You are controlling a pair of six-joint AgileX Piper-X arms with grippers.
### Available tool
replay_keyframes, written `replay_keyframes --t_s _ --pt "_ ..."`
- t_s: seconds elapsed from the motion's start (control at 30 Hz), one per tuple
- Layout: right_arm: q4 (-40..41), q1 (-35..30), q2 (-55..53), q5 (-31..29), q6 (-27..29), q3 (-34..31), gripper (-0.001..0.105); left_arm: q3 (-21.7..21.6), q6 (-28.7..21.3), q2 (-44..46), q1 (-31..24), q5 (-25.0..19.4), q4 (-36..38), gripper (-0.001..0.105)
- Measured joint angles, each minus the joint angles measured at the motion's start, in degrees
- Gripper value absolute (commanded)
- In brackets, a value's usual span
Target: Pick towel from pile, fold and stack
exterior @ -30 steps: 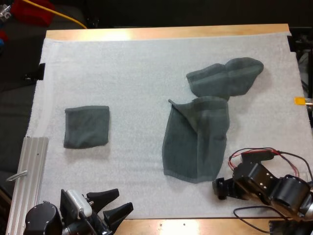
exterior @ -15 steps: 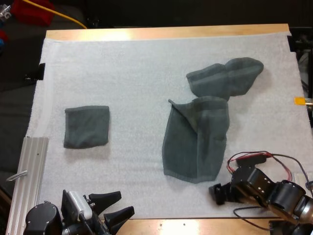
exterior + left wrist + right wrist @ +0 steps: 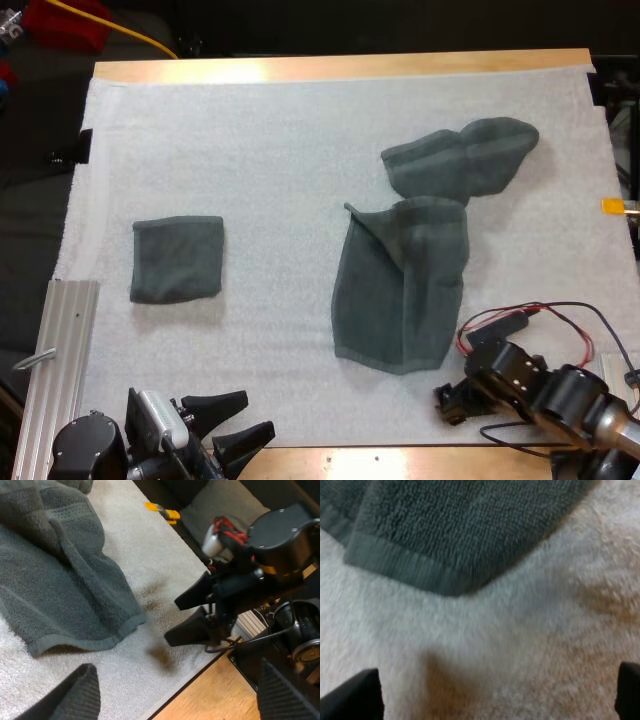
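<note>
Lying on the mat: a spread-out dark grey-green terry towel [image 3: 400, 290] sits right of centre on the white fleecy mat [image 3: 280, 140] that covers the wooden desk [image 3: 340, 67]. A crumpled dark grey-green towel [image 3: 460, 160] touches its far edge, and a folded square dark grey-green towel [image 3: 177, 259] rests well apart on the left.
Left fingers [image 3: 215, 400]: apart and clear of everything, at the mat's near edge, near a ribbed aluminium rail [image 3: 60, 350].
Right fingers [image 3: 350, 696]: apart, gripping nothing, low over bare mat beside the spread-out towel's near right corner.
High view alone: all three towels and the rail together.
Left wrist view alone: the right fingers from the side, their black tips pointing toward the spread-out towel's hemmed corner but not touching it, with a shadow on the mat beneath.
Right wrist view alone: that hemmed corner up close, untouched.
Change: the right fingers have dropped lower toward the mat since a second ago. The towels and left fingers are as before.
</note>
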State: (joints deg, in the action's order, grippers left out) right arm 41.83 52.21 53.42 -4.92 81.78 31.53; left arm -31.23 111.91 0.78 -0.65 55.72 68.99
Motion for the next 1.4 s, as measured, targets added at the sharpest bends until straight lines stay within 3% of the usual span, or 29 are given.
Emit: replay_keyframes --t_s 0.3,0.63,0.83,1.07,1.17,1.3,1.4 --pt "-7.83 0.00 8.09 -0.05 -0.21 0.00 0.067 0.00 0.43 0.00 0.00 0.00 0.00 0.064" --pt "-16.35 0.00 10.26 -1.12 -0.61 -0.06 0.066 0.00 0.49 0.00 0.00 0.00 0.00 0.064" --pt "-17.40 0.00 10.25 -6.06 -0.83 -0.14 0.051 0.00 0.49 0.00 0.00 0.00 0.00 0.064" --pt "-17.63 0.00 10.25 -7.75 -0.83 -0.14 0.049 0.00 0.49 0.00 0.00 0.00 0.00 0.064" --pt "-17.98 0.00 10.25 -8.21 -0.83 -0.14 0.039 0.00 0.49 0.00 0.00 0.00 0.00 0.064" --pt "-19.56 0.00 10.25 -8.21 -0.83 -0.14 0.016 0.00 0.49 0.00 0.00 0.00 0.00 0.064" --pt "-21.82 0.00 10.25 -7.95 -0.83 -0.14 0.008 0.00 0.57 0.00 0.00 0.00 0.00 0.064"
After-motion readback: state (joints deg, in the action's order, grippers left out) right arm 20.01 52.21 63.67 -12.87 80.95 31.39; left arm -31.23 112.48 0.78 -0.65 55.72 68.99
